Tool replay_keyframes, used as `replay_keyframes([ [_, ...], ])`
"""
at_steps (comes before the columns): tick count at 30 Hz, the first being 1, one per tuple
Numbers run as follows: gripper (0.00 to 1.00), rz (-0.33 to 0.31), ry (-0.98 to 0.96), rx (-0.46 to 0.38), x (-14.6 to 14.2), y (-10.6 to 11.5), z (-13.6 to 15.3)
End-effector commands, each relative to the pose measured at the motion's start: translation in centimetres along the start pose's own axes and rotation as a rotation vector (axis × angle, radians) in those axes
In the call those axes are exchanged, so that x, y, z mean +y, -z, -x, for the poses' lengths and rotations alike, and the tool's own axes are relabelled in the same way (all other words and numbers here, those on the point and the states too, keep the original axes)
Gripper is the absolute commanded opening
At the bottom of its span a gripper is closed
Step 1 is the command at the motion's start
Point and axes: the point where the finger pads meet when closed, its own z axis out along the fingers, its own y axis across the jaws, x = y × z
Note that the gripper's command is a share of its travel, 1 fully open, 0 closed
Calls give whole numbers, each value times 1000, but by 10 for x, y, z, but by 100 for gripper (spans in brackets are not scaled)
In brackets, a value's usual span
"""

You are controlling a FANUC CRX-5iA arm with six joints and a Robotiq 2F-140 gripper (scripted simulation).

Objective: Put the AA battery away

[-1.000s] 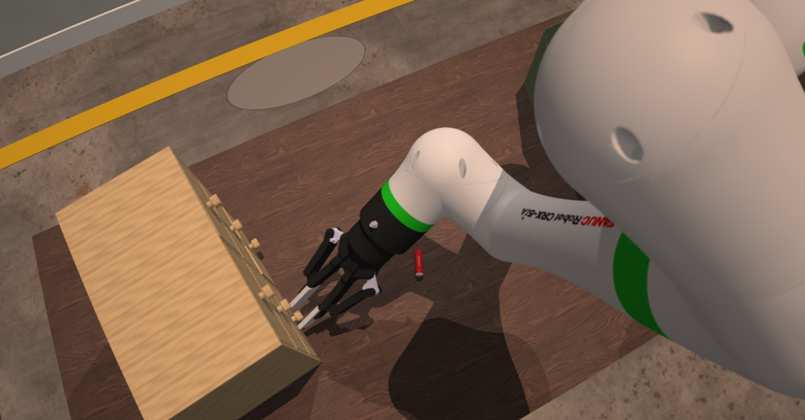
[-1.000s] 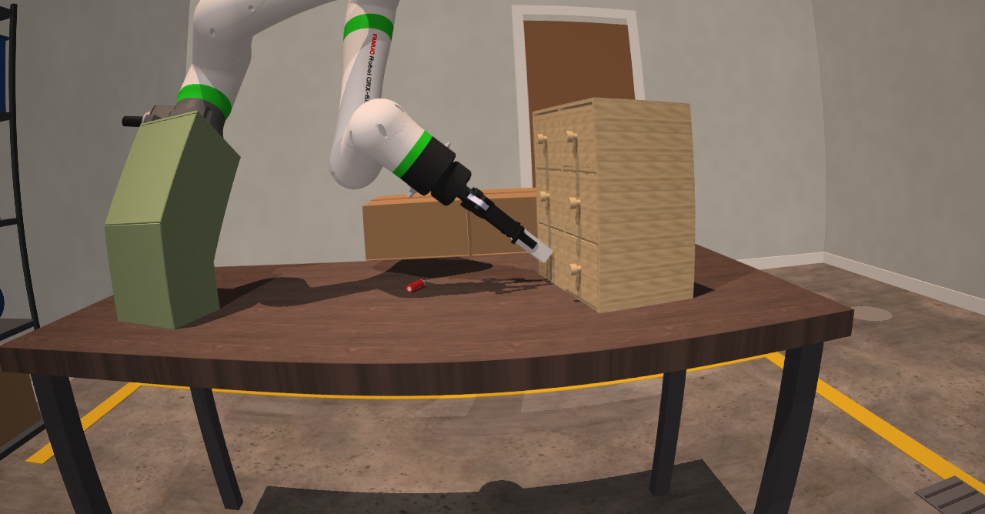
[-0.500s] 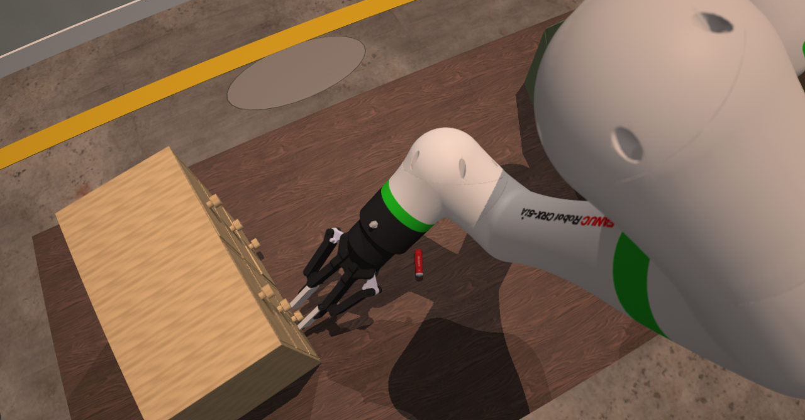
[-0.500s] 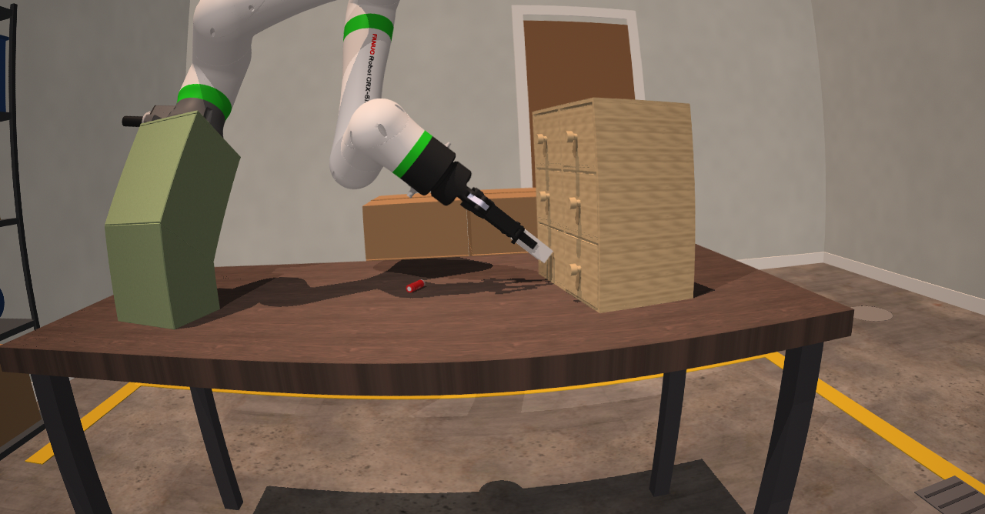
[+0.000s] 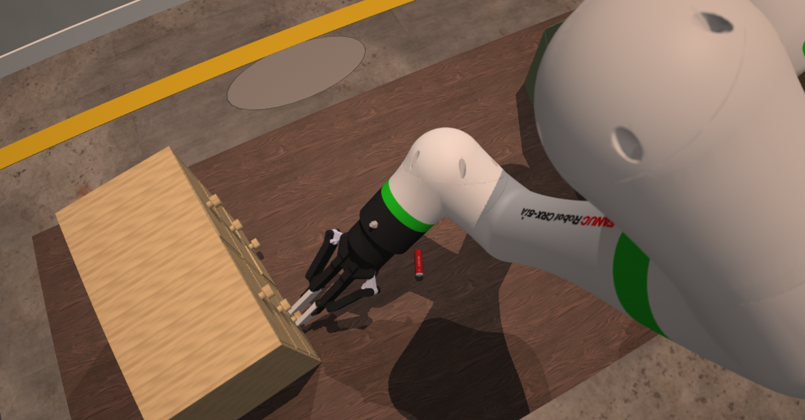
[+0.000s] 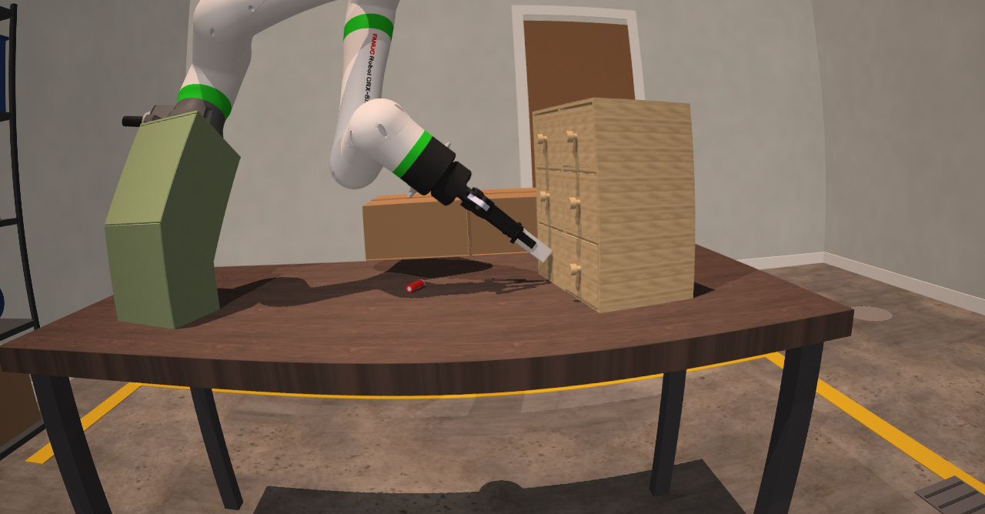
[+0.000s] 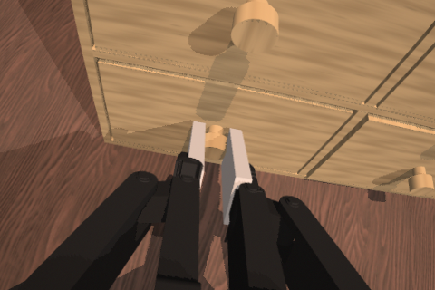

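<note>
The small wooden chest [image 5: 168, 282] [image 6: 643, 201] [image 7: 317, 41] stands upright, with two columns of three drawers. All drawers look pushed in, so their contents are hidden. My gripper [image 5: 292, 319] [image 6: 543, 255] [image 7: 213, 144] points obliquely down at the bottom drawer by the chest's left edge in the wrist view. Its fingers stand close on both sides of that drawer's round knob [image 7: 215, 141] and look shut on it. The fingers hide this knob in the exterior view. The red AA battery [image 5: 418, 262] [image 6: 415, 285] lies on the table behind the gripper, toward the robot base.
Another knob [image 7: 255, 27] sticks out just above the gripped one, and the neighbouring bottom drawer's knob [image 7: 420, 180] is at the right in the wrist view. The green robot pedestal [image 6: 158, 235] stands at the table's other end. The forearm [image 5: 551, 231] hangs over the table beyond the battery.
</note>
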Motion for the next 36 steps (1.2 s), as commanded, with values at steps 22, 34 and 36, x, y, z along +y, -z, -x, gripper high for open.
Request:
replay_keyframes([
  [22, 8, 0, 0, 0, 0, 0, 0],
  [34, 8, 0, 0, 0, 0, 5, 4],
  [36, 8, 0, 0, 0, 0, 5, 4],
])
